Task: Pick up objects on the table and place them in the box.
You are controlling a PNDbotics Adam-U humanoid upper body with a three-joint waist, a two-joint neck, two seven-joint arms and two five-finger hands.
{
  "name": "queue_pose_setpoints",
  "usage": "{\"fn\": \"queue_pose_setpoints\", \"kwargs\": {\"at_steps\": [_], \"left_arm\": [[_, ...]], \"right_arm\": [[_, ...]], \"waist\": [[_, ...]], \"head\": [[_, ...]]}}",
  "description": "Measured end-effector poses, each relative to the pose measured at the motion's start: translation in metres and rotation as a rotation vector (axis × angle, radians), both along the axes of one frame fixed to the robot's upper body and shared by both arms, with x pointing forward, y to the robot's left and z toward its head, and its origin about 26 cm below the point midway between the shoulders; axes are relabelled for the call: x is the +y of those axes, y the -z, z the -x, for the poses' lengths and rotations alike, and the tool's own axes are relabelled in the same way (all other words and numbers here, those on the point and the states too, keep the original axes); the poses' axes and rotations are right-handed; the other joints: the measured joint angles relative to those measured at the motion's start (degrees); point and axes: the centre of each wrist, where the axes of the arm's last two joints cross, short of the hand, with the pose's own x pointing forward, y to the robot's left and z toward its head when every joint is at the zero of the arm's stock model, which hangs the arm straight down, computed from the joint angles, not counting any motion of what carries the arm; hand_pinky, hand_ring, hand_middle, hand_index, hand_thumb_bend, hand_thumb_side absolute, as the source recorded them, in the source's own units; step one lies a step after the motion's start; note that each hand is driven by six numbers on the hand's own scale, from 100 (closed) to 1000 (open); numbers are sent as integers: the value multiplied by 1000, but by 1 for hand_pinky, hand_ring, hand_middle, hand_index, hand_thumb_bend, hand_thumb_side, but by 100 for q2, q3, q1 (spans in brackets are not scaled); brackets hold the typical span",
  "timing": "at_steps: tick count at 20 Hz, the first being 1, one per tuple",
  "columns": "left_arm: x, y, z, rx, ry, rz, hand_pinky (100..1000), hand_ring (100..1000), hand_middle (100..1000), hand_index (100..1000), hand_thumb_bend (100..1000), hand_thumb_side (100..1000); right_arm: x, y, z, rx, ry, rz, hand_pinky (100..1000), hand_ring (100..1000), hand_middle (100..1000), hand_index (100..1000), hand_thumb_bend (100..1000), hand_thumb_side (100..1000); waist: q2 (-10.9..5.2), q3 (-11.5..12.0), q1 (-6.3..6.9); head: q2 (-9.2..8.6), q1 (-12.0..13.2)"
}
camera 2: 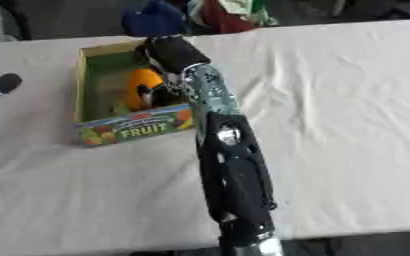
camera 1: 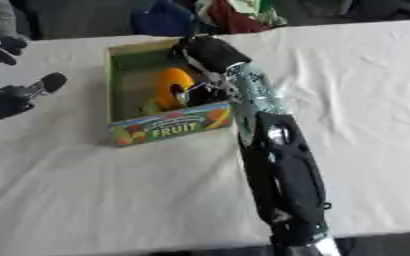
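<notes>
The right hand (camera 1: 210, 54) reaches from the lower edge across the desk (camera 1: 357, 90) and hangs over the far right corner of the box (camera 1: 169, 126), its back turned up; its fingers (camera 1: 194, 91) point down into the box and curl against an orange round object (camera 1: 173, 87), apparently holding it, though the contact is partly hidden. Just below the orange object a bit of green (camera 1: 151, 107) lies inside the box. The box's near wall reads FRUIT. Well to the left of that hand, the left hand (camera 1: 12, 97) hovers at the view's edge above the white cloth, fingers relaxed, holding nothing.
</notes>
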Motion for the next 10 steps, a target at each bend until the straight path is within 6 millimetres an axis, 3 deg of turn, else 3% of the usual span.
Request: {"fn": "queue_pose_setpoints", "kwargs": {"at_steps": [5, 8, 10], "left_arm": [[3, 4, 3, -6, -17, 23, 707, 597, 591, 722, 793, 826], [10, 6, 8, -34, -62, 75, 718, 611, 602, 728, 721, 871], [19, 10, 14, -70, -124, 140, 721, 616, 603, 726, 690, 877]], "right_arm": [[-12, -13, -8, -38, 39, 0, 758, 830, 907, 914, 100, 796], [-41, -31, -22, -88, 111, -64, 749, 803, 854, 886, 100, 714], [-72, -44, -33, -132, 202, -140, 739, 776, 806, 856, 100, 627]], "waist": [[-1, 5, -4], [-12, 38, -18], [-36, 65, -31]], "head": [[-15, 3], [-23, 1], [-23, -4]]}}
